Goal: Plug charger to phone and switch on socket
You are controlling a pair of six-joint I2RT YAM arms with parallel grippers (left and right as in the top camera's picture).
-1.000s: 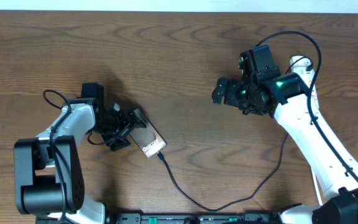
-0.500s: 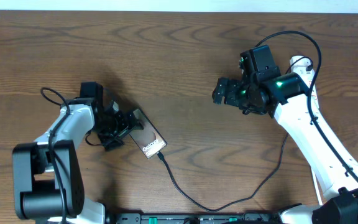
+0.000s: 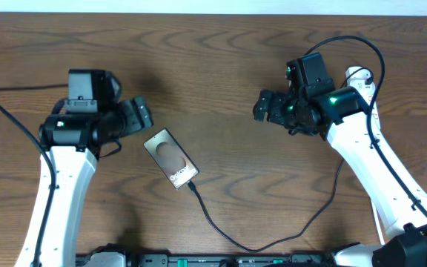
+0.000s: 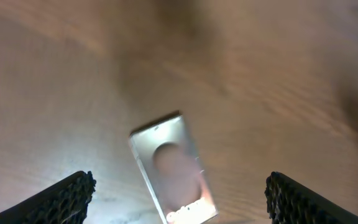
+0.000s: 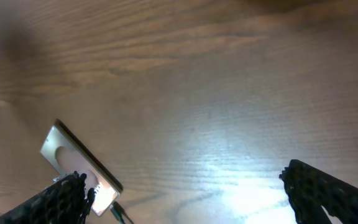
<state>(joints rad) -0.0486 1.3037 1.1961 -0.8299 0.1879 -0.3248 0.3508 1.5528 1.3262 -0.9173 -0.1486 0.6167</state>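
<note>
The phone [image 3: 170,158] lies flat on the wooden table, slanted, with pale lettering near its lower right end. It also shows in the left wrist view [image 4: 173,168] and the right wrist view [image 5: 73,155]. The charger cable [image 3: 221,233] has its plug tip [image 5: 118,211] against the phone's lower end; the cable loops along the front edge and runs up under the right arm. My left gripper [image 3: 141,113] [image 4: 180,190] is open and empty, raised up and left of the phone. My right gripper [image 3: 262,107] [image 5: 194,190] is open and empty, far right of the phone. The socket is not clearly in view.
The brown wooden table [image 3: 221,59] fills the view. A thick black robot cable [image 3: 362,44] arcs over the right arm. A white part [image 3: 358,74] shows behind the right arm at the far right.
My left gripper has let go of the phone's left end and has risen up and to the left. The phone now lies free. The right arm has not moved.
</note>
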